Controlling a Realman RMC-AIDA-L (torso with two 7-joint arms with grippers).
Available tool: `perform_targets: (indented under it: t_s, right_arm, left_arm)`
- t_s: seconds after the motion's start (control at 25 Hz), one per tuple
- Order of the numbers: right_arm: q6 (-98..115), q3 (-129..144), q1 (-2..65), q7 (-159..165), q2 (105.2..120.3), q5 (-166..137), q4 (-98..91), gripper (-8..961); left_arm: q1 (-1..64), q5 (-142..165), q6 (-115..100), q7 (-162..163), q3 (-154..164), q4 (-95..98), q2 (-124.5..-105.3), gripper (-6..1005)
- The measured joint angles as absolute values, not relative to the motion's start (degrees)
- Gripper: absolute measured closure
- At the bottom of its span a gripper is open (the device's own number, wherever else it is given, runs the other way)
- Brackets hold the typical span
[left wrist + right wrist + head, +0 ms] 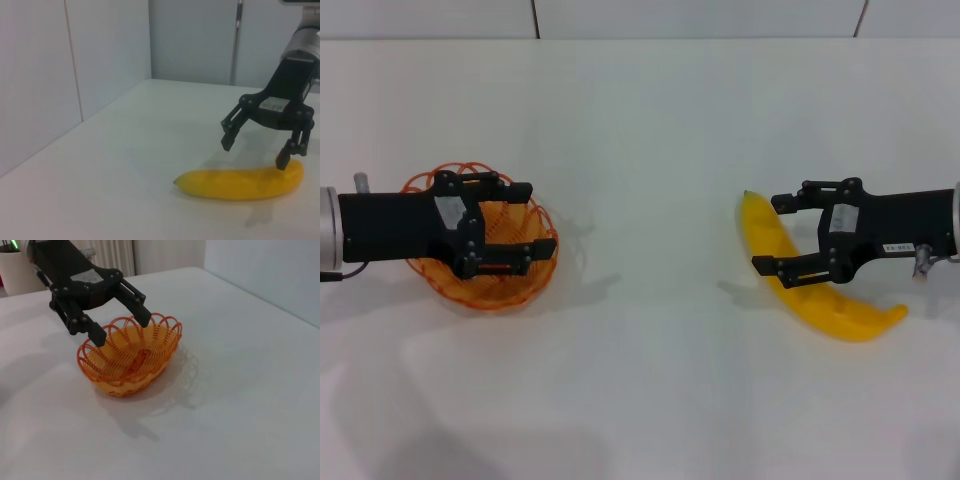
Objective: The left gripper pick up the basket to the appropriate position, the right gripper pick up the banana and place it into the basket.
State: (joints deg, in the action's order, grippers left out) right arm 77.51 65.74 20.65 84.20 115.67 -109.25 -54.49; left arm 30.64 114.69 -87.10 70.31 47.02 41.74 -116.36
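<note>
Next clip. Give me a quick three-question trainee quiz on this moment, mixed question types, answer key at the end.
1. True or false: the banana already lies inside the basket.
2. Which hand is over the basket? A) left hand B) right hand
3. Fill in: both hands have their fingers ____.

Key: 1 false, it lies on the table, far from the basket, under the right hand. 2 A. 3 open, neither grips anything yet.
</note>
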Motion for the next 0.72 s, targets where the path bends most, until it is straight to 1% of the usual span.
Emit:
perform_targets:
  t_s: [0.44,0.72]
  right_arm:
    - [77.52,65.74,20.75,84.20,115.76,-109.25,-54.46,76]
    - [77.52,65.74,20.74,84.20,115.75,-109.25,-54.37,76]
  left_arm:
    - [30.65,114.21,-86.89,72.80,46.45,42.10,-116.36,212]
    - [28.62,114.59,-83.33,91.17,45.82,52.77,-115.64,213]
